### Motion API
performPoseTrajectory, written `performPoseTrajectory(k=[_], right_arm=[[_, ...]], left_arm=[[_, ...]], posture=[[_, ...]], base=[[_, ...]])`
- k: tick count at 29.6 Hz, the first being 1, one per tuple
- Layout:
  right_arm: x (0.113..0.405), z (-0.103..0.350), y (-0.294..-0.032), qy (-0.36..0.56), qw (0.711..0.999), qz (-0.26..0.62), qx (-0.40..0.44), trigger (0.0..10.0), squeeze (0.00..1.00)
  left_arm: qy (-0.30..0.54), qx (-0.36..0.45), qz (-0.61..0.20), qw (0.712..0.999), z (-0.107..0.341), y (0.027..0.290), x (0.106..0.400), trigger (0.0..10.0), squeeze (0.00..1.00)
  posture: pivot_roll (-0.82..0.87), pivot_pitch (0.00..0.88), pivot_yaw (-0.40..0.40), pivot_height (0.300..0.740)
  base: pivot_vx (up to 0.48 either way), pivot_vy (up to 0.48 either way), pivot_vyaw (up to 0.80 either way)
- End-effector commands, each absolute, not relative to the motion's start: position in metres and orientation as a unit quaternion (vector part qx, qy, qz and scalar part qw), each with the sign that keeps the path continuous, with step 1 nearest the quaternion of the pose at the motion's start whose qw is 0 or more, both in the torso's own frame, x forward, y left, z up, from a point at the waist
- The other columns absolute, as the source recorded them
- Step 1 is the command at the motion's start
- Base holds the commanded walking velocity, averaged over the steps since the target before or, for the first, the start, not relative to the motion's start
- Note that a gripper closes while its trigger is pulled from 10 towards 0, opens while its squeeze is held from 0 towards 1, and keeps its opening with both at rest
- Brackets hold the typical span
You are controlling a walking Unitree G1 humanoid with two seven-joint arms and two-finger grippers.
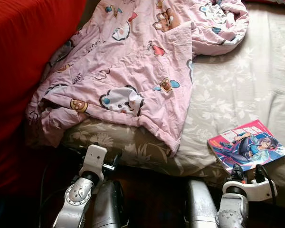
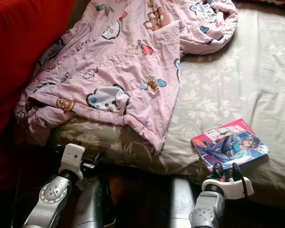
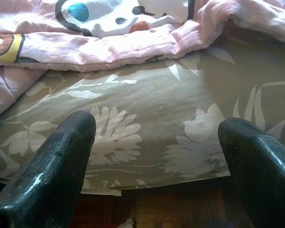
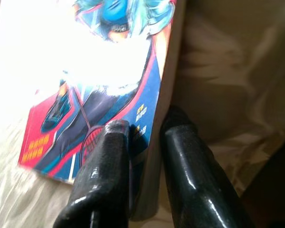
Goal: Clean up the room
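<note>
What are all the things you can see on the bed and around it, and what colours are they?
Blanket: one, pink with cartoon animals, rumpled over the bed's left half, reaching the front edge.
Bedsheet: one, beige with white flowers, covering the bed.
Comic book: one, pink and blue cover, lying at the bed's front right edge.
Red cloth: one, red, along the left side beside the bed.
Left gripper: one, black fingers, open, pointing at the sheet below the blanket's edge.
Right gripper: one, black fingers, closed on the comic book's edge.
</note>
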State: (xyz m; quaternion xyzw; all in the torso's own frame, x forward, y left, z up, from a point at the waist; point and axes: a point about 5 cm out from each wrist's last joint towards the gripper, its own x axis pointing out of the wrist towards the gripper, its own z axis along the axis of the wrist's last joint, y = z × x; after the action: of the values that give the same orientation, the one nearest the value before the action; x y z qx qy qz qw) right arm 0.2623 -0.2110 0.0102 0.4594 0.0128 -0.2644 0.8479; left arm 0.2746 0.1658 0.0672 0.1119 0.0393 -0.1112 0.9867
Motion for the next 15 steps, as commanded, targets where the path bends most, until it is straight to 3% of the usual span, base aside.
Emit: performPoseTrajectory(k=[1, 15], right_arm=[[0.259, 0.001, -0.196, 0.043, 0.849, -0.253, 0.463, 10.0, 0.0], [0.253, -0.006, -0.208, 0.045, 0.827, -0.29, 0.479, 10.0, 0.0]], left_arm=[[0.059, 0.116, -0.108, 0.986, 0.057, 0.171, 0.269, 10.0, 0.0], [0.059, 0.122, -0.112, 0.984, 0.056, 0.17, 0.268, 10.0, 0.0]], posture=[[-0.02, 0.24, 0.107, 0.582], [-0.02, 0.242, 0.108, 0.582]], base=[[0.0, 0.0, 0.0], [0.0, 0.0, 0.0]])
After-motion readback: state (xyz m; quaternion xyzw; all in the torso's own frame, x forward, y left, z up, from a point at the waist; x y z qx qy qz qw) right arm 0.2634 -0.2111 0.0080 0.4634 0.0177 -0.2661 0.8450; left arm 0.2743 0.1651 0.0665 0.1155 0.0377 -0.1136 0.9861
